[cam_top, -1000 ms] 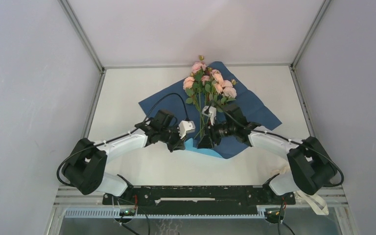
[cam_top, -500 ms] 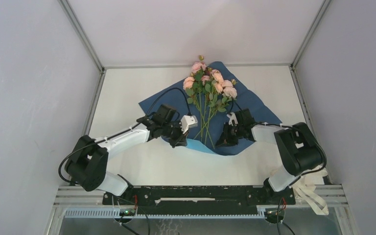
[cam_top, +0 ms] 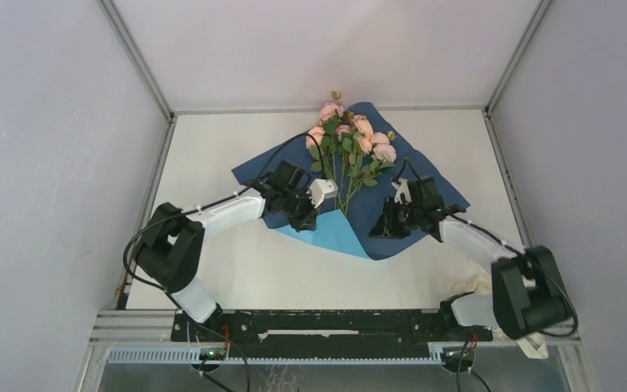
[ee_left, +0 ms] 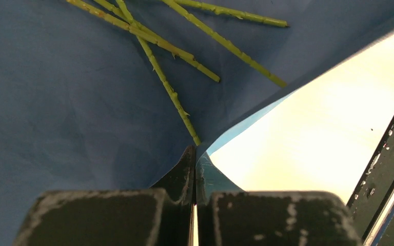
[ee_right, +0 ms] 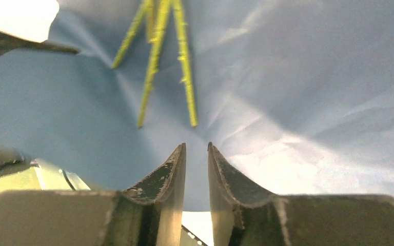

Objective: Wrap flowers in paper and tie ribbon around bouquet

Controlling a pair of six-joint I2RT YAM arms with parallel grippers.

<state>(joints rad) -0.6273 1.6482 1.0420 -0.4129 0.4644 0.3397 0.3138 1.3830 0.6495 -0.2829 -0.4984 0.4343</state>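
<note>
- The flowers [cam_top: 349,147] lie on the paper [cam_top: 429,184], long axis running near to far: pink blooms toward the back wall, stems [cam_top: 339,200] fanning toward the arms
- The paper lies as a diamond on the desk [cam_top: 212,163], dark face up, one corner to the far edge; its near-left part is turned up, showing the lighter face
- The left claw [cam_top: 309,220] is shut tight on that lifted paper edge, just left of the stem ends
- The right claw [cam_top: 381,231] sits low over the paper's right half, jaws a little apart
- Left wrist view: the pinched fold rises at the left claw [ee_left: 195,166], one stem tip ending just beyond it (hidden from above by the arm)
- Right wrist view: a narrow gap at the right claw [ee_right: 196,154] with nothing seen in it, stem ends lying ahead
</note>
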